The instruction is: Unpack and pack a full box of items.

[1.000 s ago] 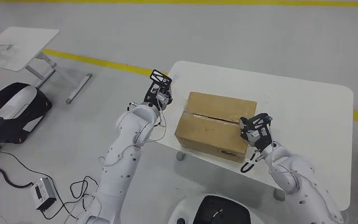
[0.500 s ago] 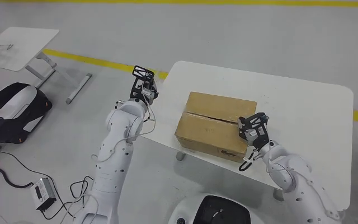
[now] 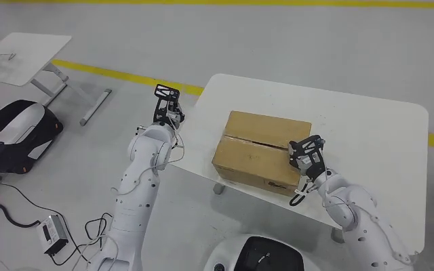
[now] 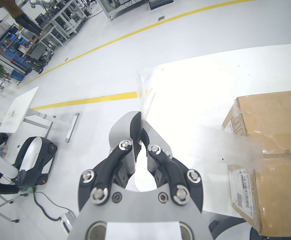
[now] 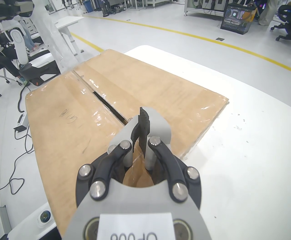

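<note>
One white table (image 3: 366, 129) carries the cardboard box (image 3: 261, 152) left of its centre, flaps down, seam running 9-to-3. A clear tape strip (image 4: 236, 147) runs from the box's 9 o'clock end to the left gripper (image 4: 139, 120), which pinches it off the table edge, 10 o'clock of the box. The right gripper (image 5: 143, 117), fingers pressed together, sits at the box's 3 o'clock end.

We are in a robotics lab or test hall. Far ahead of the left tool (image 4: 139, 122), metal racks (image 4: 56, 25) of equipment edge a smooth grey floor (image 3: 271, 34) marked with yellow lines (image 3: 122, 76). Beyond the right tool (image 5: 143, 118) stand a lit computer tower (image 5: 237, 19) and an office chair (image 5: 283, 13). Behind the left tool, away from the counter (image 3: 380, 122), sit a spare white table (image 3: 27, 57), a wheeled black-and-white machine (image 3: 24, 135) and a power unit (image 3: 51, 234) trailing cables.
</note>
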